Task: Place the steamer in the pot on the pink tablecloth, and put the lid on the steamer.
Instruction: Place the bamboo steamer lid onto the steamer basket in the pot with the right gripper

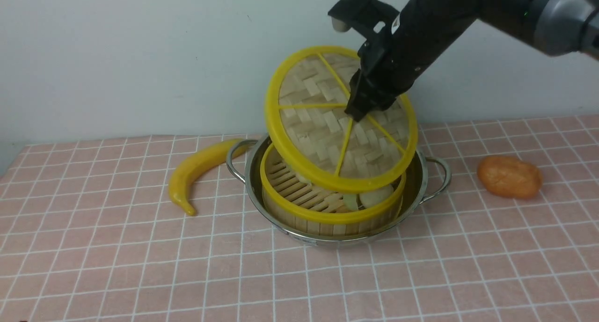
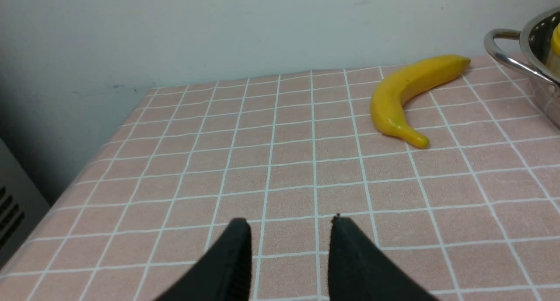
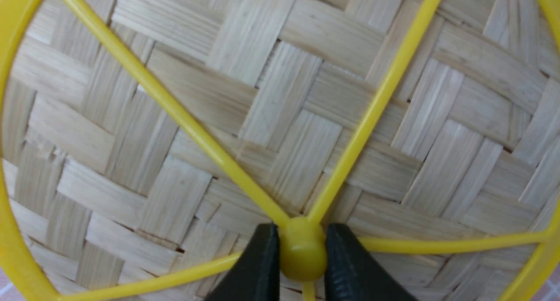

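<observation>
Right claw [image 3: 301, 237] clenched on lid [image 1: 313, 125] hub, giving central hold for lowering; lid tilted, low edge over steamer [image 1: 323, 215], not seated. Steamer already inside pot [image 1: 250, 181] on pink tablecloth [image 1: 117, 266]. Left claw [image 2: 290, 231] released, empty, parked aside.

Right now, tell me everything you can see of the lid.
The lid is a flat round disc of pale woven bamboo strips, with a thick yellow rim and thin yellow spokes meeting at a hub. The right tool is shut on that hub and holds the lid tilted over the steamer, top face toward the front camera. Whether its low edge touches the steamer is unclear.
</observation>
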Controlling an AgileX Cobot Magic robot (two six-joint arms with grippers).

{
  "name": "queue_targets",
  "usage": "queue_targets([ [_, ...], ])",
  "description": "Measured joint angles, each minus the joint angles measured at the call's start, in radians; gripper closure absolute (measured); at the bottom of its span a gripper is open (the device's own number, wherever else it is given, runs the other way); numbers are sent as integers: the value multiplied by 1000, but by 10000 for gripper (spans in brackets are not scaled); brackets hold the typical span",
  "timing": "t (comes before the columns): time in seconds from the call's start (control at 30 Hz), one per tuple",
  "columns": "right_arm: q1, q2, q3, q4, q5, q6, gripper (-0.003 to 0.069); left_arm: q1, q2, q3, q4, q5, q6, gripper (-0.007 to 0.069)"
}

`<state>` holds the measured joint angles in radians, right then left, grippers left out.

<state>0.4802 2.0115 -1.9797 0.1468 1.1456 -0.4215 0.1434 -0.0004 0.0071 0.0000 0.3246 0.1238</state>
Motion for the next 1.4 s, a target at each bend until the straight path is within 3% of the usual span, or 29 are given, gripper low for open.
queue_targets([
  [0.2,0,7,-5,-7,59,11,513,0,0,0,0,0,0,382],
  [0.5,0,57,-3,16,-14,13,513,0,0,0,0,0,0,382],
  [0.97,0,15,-3,27,80,18,513,0,0,0,0,0,0,382],
  [1.4,0,73,-3,27,43,18,513,0,0,0,0,0,0,382],
])
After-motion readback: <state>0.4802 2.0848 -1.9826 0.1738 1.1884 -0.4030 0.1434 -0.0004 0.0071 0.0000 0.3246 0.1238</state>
